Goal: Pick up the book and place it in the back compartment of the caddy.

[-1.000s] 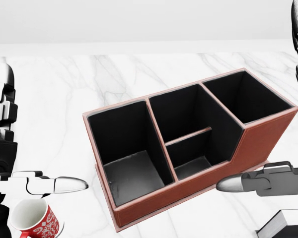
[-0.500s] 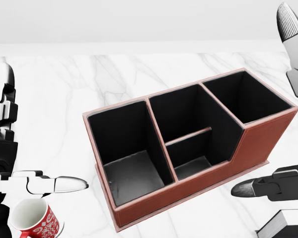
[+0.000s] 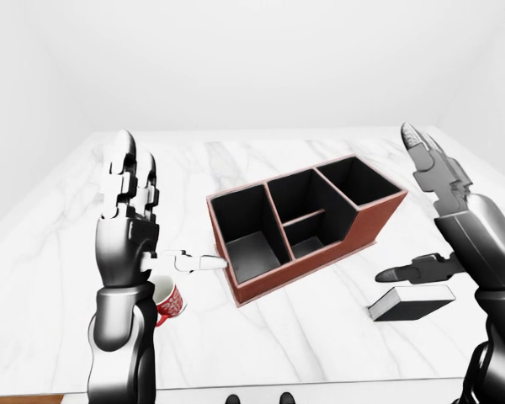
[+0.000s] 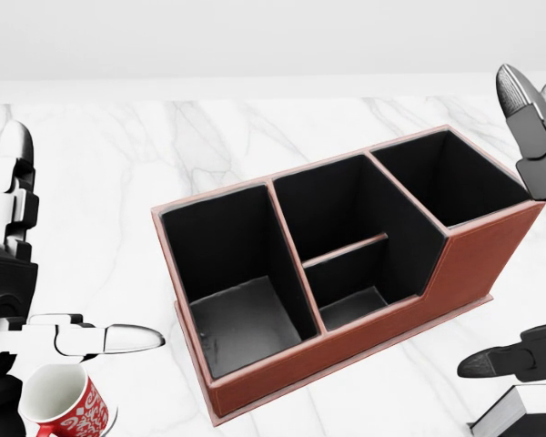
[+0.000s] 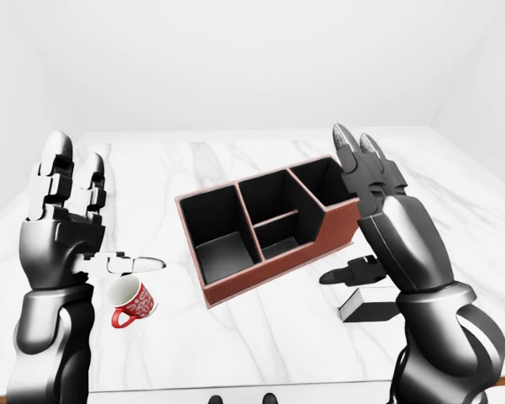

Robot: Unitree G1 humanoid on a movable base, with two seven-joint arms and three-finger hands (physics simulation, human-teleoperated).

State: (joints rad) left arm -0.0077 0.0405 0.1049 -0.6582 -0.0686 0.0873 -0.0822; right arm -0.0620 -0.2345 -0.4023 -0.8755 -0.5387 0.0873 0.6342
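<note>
Both hands open: left hand (image 3: 130,220), right hand (image 3: 442,210). Book (image 3: 411,302) upright on its edge, long axis left-right, beside caddy (image 3: 307,223).

Bright, even, diffuse simulator light, sharp throughout, with only faint soft shadows and no glare.

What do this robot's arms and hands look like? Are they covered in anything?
Bare, no sleeves. Both arms are glossy dark metallic shells, rounded and segmented. The left hand and right hand each have three blocky, jointed fingers in silver-grey with black joints, ending in smooth bullet-shaped tips. No cables or markings show.
</note>
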